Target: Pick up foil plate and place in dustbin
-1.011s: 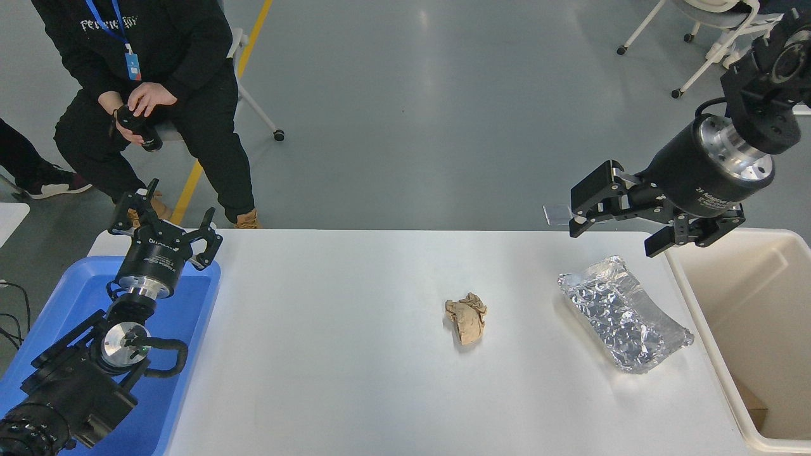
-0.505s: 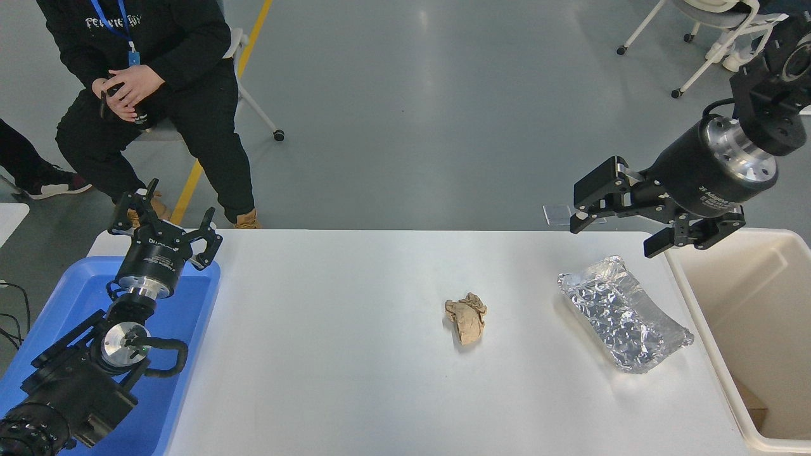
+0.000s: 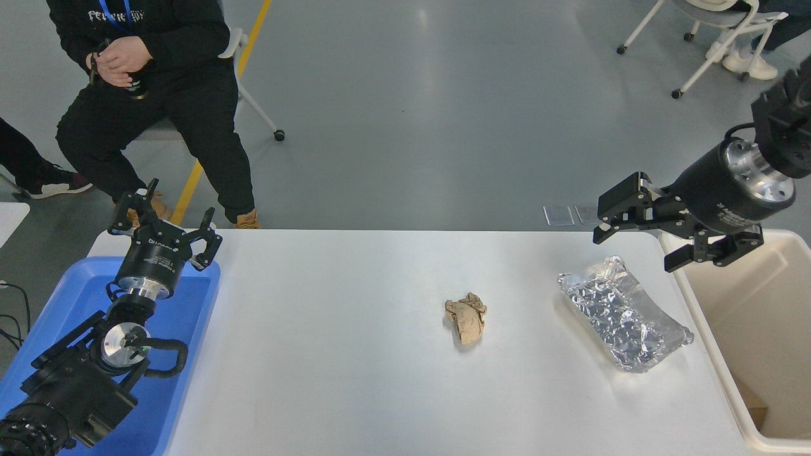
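Observation:
The foil plate [image 3: 623, 313] lies on the white table [image 3: 355, 380] at the right, shiny and crinkled, slanting from upper left to lower right. The cream dustbin [image 3: 757, 329] stands just right of it at the table's right edge. My right gripper [image 3: 637, 248] is open and empty, held in the air above the plate's far end and the dustbin's near corner. My left gripper [image 3: 163, 223] is open and parked at the lower left over the blue tray.
A crumpled brown paper wad [image 3: 467, 318] lies near the table's middle. A blue plastic tray [image 3: 190, 329] sits at the left under the left arm. A person [image 3: 146, 82] sits beyond the far left corner. A chair on wheels [image 3: 709, 38] stands at the far right.
My right gripper has moved to the right and slightly down, still open, towards the dustbin's corner. The seated person has raised the hands. The left arm has not moved.

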### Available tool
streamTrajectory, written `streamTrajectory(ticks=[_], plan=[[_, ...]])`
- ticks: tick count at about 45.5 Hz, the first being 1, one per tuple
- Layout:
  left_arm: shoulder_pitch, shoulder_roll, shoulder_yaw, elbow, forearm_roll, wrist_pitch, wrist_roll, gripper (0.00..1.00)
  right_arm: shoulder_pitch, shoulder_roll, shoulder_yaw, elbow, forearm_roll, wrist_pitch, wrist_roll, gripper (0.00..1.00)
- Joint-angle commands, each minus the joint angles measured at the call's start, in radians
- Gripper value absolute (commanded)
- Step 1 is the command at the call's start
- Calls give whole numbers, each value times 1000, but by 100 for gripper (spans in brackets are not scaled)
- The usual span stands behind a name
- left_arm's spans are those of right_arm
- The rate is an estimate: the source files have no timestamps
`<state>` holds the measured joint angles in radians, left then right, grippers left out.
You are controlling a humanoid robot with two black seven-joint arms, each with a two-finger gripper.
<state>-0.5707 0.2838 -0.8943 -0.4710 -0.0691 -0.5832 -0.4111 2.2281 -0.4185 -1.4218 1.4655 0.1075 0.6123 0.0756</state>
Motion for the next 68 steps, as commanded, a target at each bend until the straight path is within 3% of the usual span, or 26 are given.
streamTrajectory(ticks=[1,14,22,29,48,68], plan=[[0,0,0,0,0,-1,0,99,-99,-68,-45,-42,7,-154,0,100],[0,0,0,0,0,0,0,99,-228,-172,-48,-48,34,-299,-3,100],[0,0,0,0,0,-1,0,99,-346,-186,-39,-48,184,-413,-2,100],[0,0,0,-1,0,-1,0,99,-470,-184,29,-48,242,-551,-2,100],[0,0,0,0,0,-1,0,99,-835,-178,342,-83,271,-842,0,100],[-1,0,0,0,0,-1,0,99,-993,-142,466,-200,270,-944,0,99]])
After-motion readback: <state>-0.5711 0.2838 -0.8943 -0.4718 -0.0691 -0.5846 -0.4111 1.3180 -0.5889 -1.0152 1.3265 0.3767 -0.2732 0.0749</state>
